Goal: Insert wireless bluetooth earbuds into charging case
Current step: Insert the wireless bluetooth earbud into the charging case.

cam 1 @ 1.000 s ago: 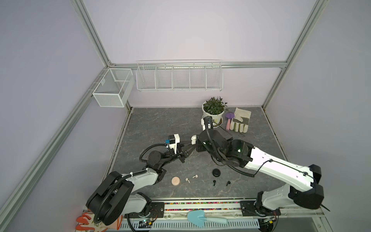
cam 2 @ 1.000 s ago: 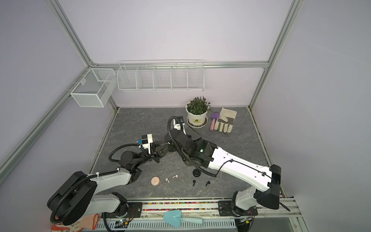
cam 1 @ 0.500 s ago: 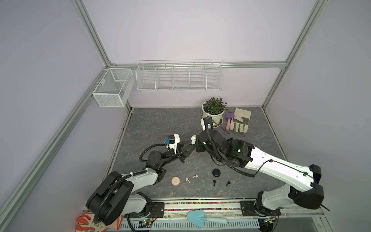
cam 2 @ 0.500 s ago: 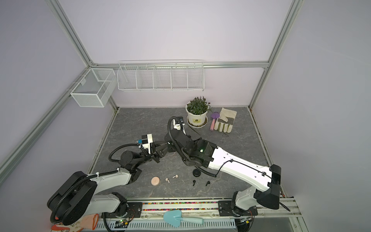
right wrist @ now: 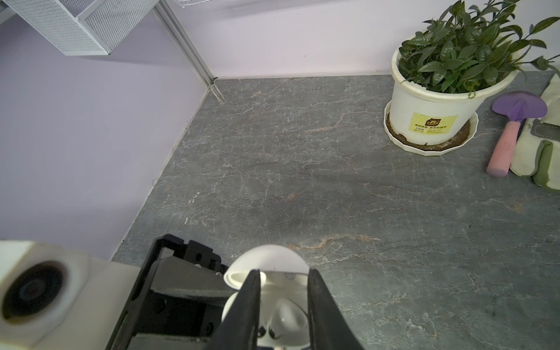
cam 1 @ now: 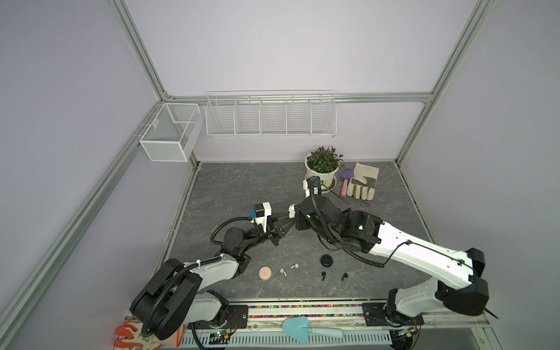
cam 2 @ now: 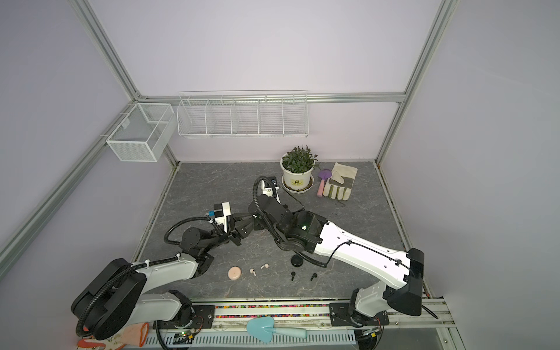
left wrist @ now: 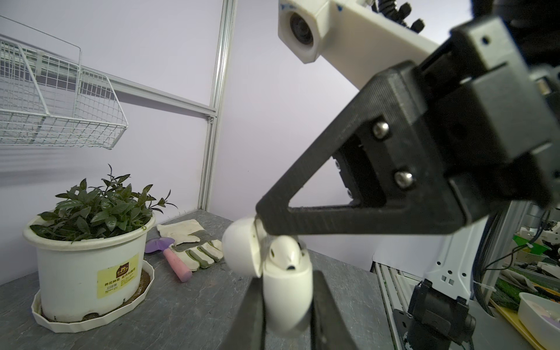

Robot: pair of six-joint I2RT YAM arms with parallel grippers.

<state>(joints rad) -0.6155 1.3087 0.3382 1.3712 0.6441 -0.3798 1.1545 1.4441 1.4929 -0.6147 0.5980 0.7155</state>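
My left gripper [left wrist: 286,303] is shut on a white charging case [left wrist: 286,291], held above the table with its lid [left wrist: 239,251] swung open. A white earbud [left wrist: 285,248] sits in the case. My right gripper [right wrist: 284,272] hangs right over the case, its jaws a little apart on either side of that earbud [right wrist: 288,315], and grips nothing. In a top view the case [cam 1: 292,208] shows between the two arms. On the table lie two pale pink earbuds [cam 1: 283,271] by a pink puck [cam 1: 265,273], and two black earbuds [cam 1: 323,275] by a black puck [cam 1: 326,260].
A potted plant [cam 1: 322,169], a purple trowel [cam 1: 345,178] and a work glove [cam 1: 363,185] stand at the back right. Wire baskets [cam 1: 269,115] hang on the back wall. A blue trowel [cam 1: 303,328] lies on the front rail.
The right gripper's jaws have parted a little over the case. Both arms stay where they were, and the left gripper keeps its hold.
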